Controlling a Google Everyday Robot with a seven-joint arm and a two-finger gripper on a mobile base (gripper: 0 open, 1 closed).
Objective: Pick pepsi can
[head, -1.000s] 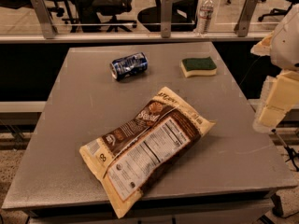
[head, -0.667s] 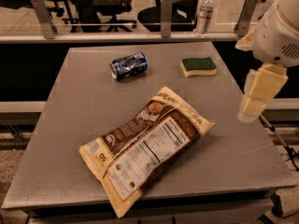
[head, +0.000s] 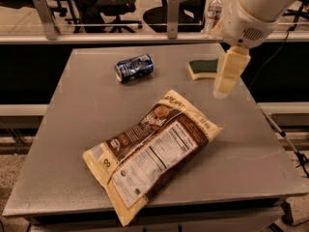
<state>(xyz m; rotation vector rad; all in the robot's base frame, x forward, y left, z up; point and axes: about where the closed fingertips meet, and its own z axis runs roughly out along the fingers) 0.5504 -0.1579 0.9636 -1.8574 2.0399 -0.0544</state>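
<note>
Pepsi can (head: 134,67) on its side, far left of centre on the table (head: 67,129), clear of the chip bag (head: 152,151). Carry the gripper (head: 226,76), hovering by the sponge (head: 203,69) at far right, leftward, then lower across the can's width. Grasp state: open, holding nothing. Since a second ago, shifted inward from the right edge; can unmoved.

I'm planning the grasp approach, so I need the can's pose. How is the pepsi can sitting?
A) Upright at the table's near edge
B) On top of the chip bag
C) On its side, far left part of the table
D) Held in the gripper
C: the pepsi can lies on its side on the table, beyond the chip bag. The gripper hangs to the right by the sponge, apart from the can.
</note>
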